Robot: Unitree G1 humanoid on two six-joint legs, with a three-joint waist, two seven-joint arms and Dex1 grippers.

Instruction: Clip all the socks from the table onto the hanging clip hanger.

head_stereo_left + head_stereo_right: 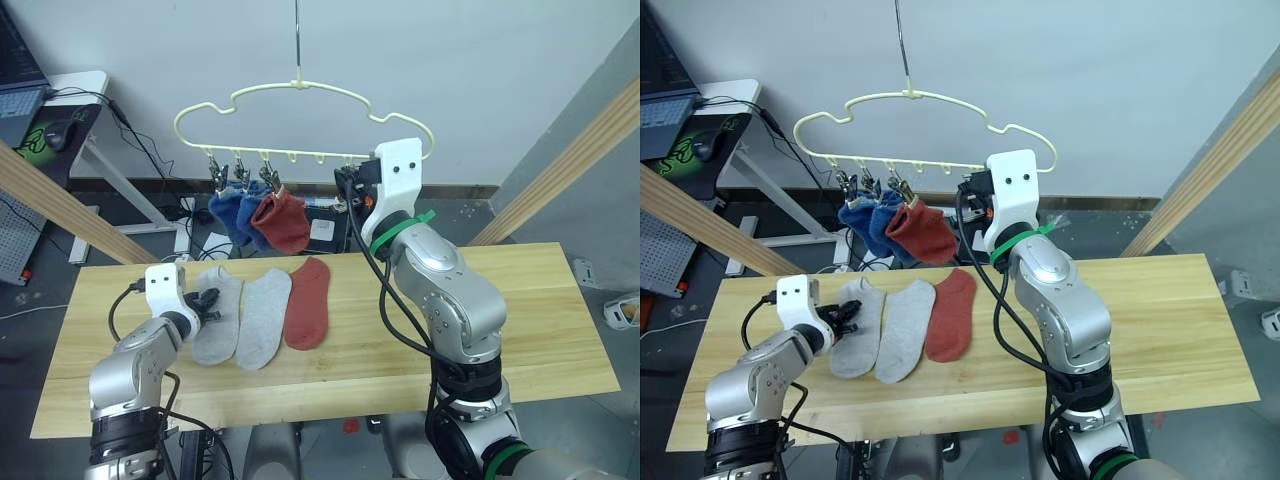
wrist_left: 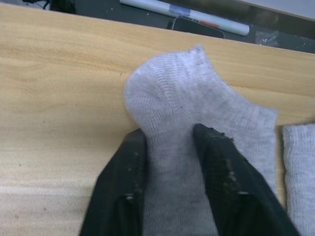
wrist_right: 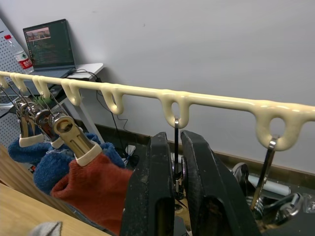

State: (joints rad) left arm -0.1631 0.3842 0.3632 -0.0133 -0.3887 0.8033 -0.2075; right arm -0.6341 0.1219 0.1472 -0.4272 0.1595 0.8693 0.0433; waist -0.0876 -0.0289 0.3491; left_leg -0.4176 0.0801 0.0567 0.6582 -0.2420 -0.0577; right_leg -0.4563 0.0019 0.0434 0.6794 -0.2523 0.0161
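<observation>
The pale yellow clip hanger point(image 1: 300, 95) hangs above the far edge of the table point(image 1: 540, 320). Two blue socks point(image 1: 232, 212) and one red sock point(image 1: 283, 222) are clipped at its left end. Two light grey socks point(image 1: 218, 315) point(image 1: 263, 318) and a red sock point(image 1: 308, 302) lie side by side on the table. My left gripper point(image 2: 170, 130) sits low on the leftmost grey sock point(image 2: 197, 103), its fingers still open but closing on it. My right gripper point(image 3: 176, 140) is raised to the hanger bar, shut on the thin metal stem of a silver clip point(image 3: 175, 128).
Thick wooden rails slant past the table on the left point(image 1: 60, 205) and right point(image 1: 570, 160). A white desk point(image 1: 85, 85) with a laptop stands at the back left. Another empty clip point(image 3: 266, 167) hangs just beside the right gripper. Cables lie on the floor behind.
</observation>
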